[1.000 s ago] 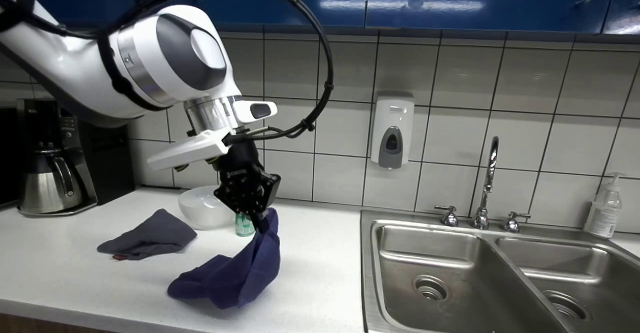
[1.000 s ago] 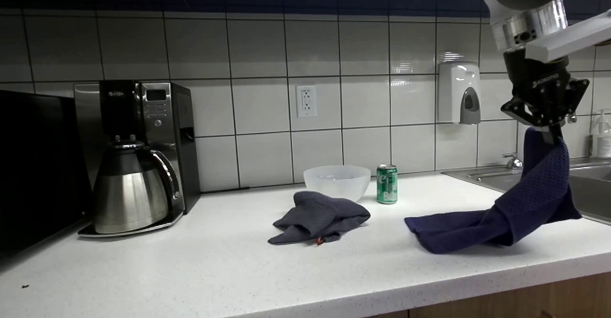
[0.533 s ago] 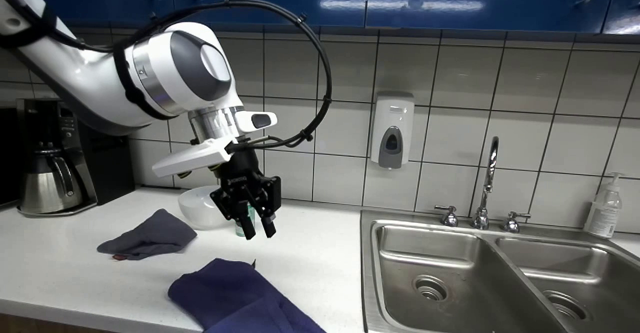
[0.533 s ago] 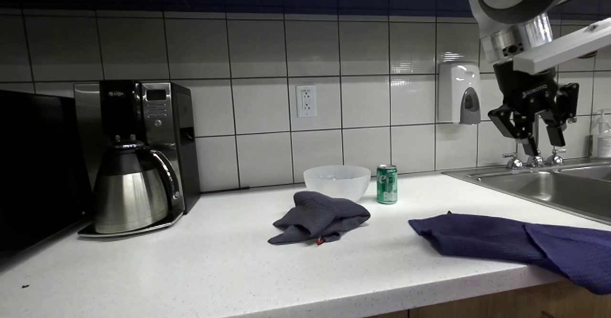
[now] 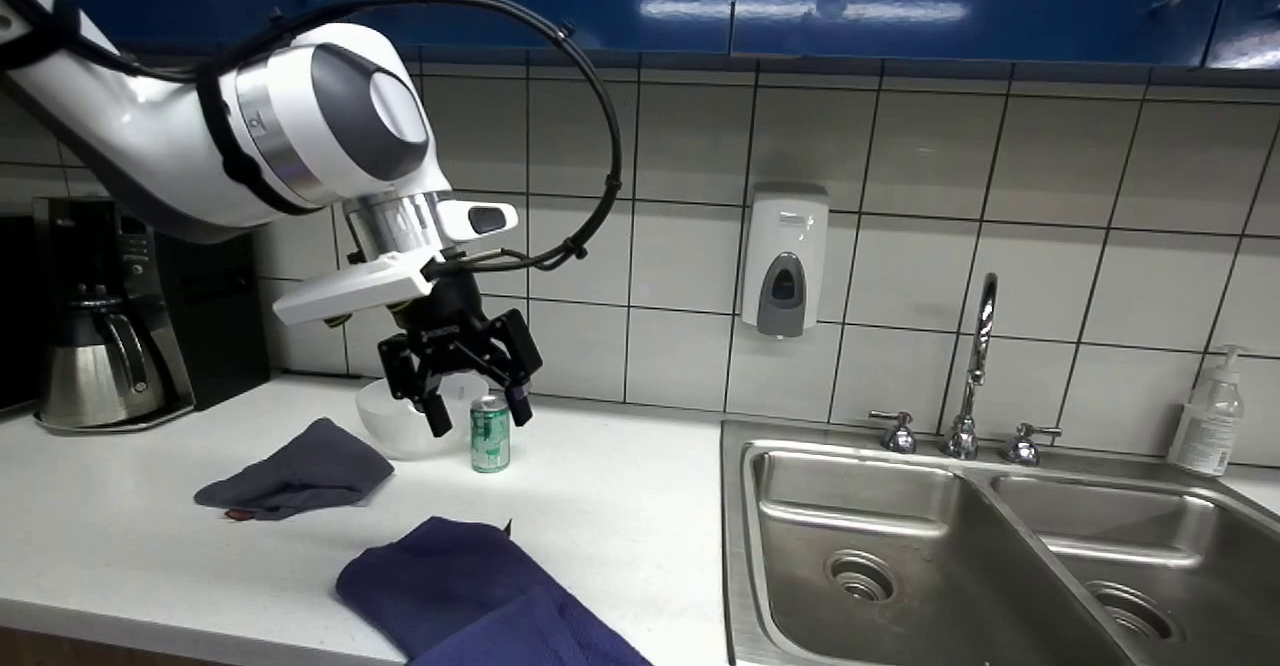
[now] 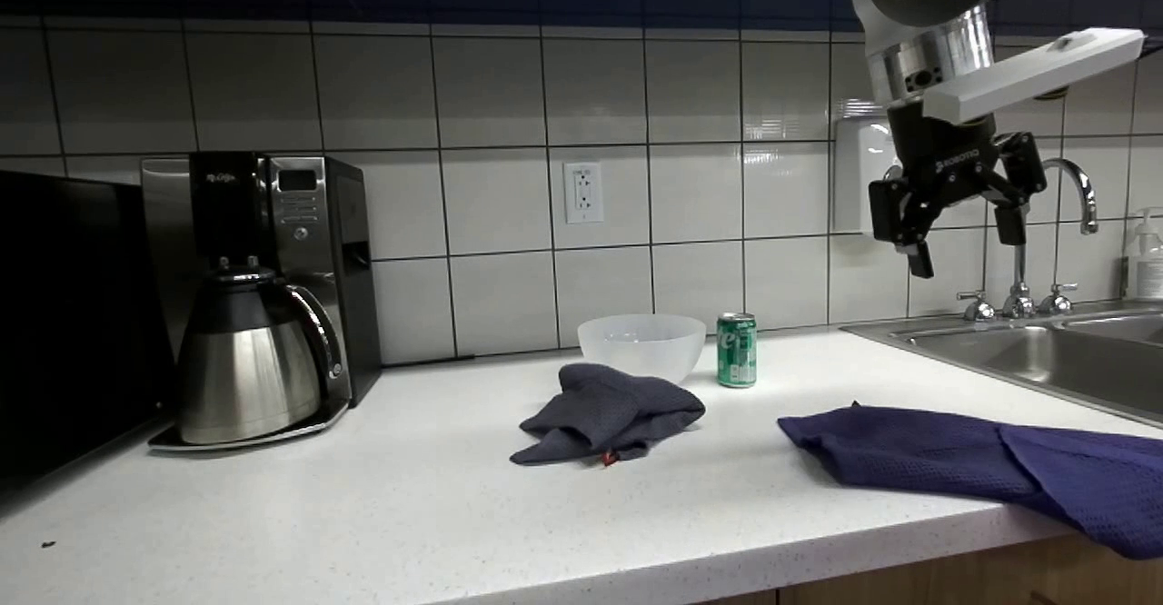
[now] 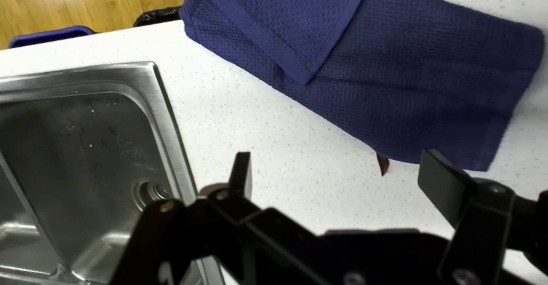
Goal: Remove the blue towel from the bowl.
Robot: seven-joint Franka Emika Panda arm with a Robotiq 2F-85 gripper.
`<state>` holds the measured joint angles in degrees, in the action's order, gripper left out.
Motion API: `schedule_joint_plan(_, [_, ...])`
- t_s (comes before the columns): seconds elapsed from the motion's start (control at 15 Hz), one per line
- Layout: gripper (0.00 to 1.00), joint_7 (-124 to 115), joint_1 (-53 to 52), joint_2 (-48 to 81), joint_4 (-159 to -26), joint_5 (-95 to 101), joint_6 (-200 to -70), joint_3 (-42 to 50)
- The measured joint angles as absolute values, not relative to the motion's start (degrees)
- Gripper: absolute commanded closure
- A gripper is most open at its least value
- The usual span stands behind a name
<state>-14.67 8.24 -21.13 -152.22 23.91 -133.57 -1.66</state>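
Navy waffle-weave towel [image 7: 406,71] is lying on the white countertop [image 6: 363,514], out of the frosted bowl [image 6: 641,349], 1 corner folded over, part of it draped past the front edge. Up over the counter, the Robotiq gripper [image 6: 966,249], clear of that towel, 2 fingers [image 7: 443,184] spread wide, jaws well parted! At the back, bowl's near the tile wall [image 6: 491,187], green soda can [image 6: 737,351] upright just beside it, not touching. In front of the bowl in an ext. view, a bunched charcoal towel [image 6: 613,410] w/ a red bit [image 6: 609,458] at its hem; can't tell what that is. At 1 end: stainless 2-basin sink [image 5: 742,546], gooseneck faucet [image 5: 962,436], 2 lever handles [image 5: 898,436]. Opposite end: drip coffee maker [image 6: 298,210] w/ steel carafe [image 6: 250,387].
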Motion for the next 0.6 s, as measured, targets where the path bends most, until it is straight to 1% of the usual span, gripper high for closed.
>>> schedule_joint_plan(0.6, [0.00,-7.6,1.2,-21.9,-148.7,3.6,-120.2,-0.7])
